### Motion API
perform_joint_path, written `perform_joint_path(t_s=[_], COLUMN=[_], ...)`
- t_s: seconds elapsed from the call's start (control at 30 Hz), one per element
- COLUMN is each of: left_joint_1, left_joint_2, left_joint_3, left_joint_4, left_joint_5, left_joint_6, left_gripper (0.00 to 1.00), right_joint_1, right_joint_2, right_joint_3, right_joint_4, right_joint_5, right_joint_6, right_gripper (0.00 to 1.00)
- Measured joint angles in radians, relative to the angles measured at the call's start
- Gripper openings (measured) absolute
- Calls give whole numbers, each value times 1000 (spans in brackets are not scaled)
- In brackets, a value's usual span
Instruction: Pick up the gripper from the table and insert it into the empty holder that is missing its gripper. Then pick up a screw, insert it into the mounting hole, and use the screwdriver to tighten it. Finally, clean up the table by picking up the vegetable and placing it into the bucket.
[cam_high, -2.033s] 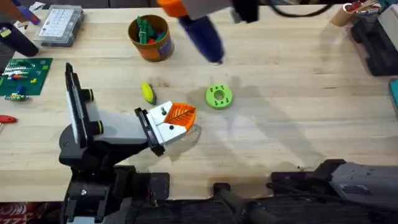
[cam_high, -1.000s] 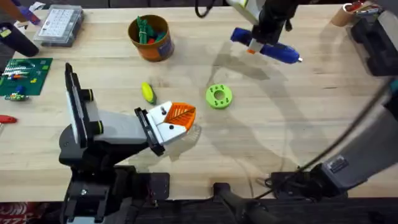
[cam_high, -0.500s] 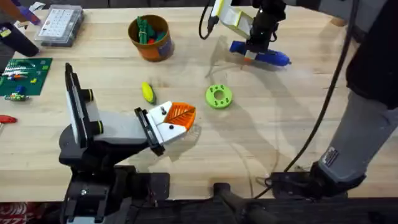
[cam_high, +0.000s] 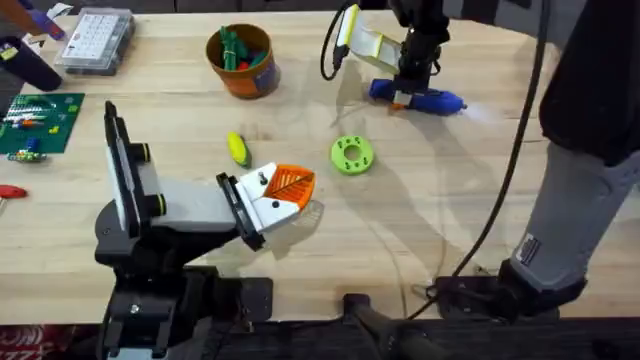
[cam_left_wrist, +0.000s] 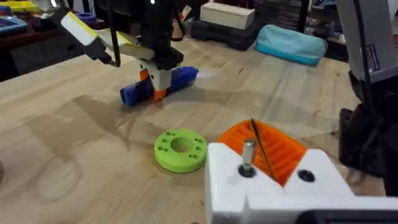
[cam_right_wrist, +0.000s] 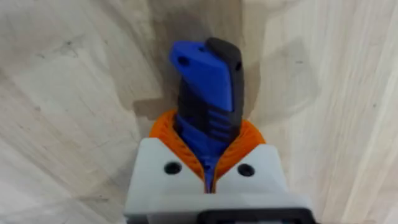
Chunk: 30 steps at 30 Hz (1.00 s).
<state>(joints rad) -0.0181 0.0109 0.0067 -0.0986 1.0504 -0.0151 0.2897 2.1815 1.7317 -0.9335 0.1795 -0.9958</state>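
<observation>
Screwdriver (cam_right_wrist: 207, 99) seemingly clamped in right gripper (cam_right_wrist: 208, 177).

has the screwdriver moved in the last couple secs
Yes. The screwdriver, clamped in the right gripper, has come down from high near the bucket to the table's far side, beyond the green ring.
</observation>
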Motion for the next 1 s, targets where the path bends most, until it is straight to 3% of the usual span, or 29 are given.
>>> perform_joint_path(t_s=[0.27, 0.3, 0.33, 0.37, 0.5, 0.53, 0.57, 0.8, 1.0], left_joint_1=[0, 0, 0, 0, 0, 0, 0, 0, 0], left_joint_2=[0, 0, 0, 0, 0, 0, 0, 0, 0], left_joint_3=[0, 0, 0, 0, 0, 0, 0, 0, 0], left_joint_4=[0, 0, 0, 0, 0, 0, 0, 0, 5], left_joint_5=[0, 0, 0, -1, 0, 0, 0, 0, -19], left_joint_6=[0, 0, 1, 3, 0, -1, -2, -2, -2], left_gripper=[5, 5, 41, 142, 773, 923, 967, 986, 986], right_joint_1=[11, 12, 13, 13, 16, 17, 18, 19, 27], right_joint_2=[0, 0, -2, -6, -24, -31, -41, -220, -400], right_joint_3=[1, 1, 3, 3, 3, 3, 3, 3, 6], right_joint_4=[-14, -15, -16, -15, -16, -17, -17, -61, -98], right_joint_5=[8, 9, 14, 15, 14, 14, 14, -66, -118], right_joint_6=[0, 7, 9, 15, 61, 77, 91, 174, 375], right_gripper=[32, 88, 243, 393, 953, 984, 992, 997, 997])
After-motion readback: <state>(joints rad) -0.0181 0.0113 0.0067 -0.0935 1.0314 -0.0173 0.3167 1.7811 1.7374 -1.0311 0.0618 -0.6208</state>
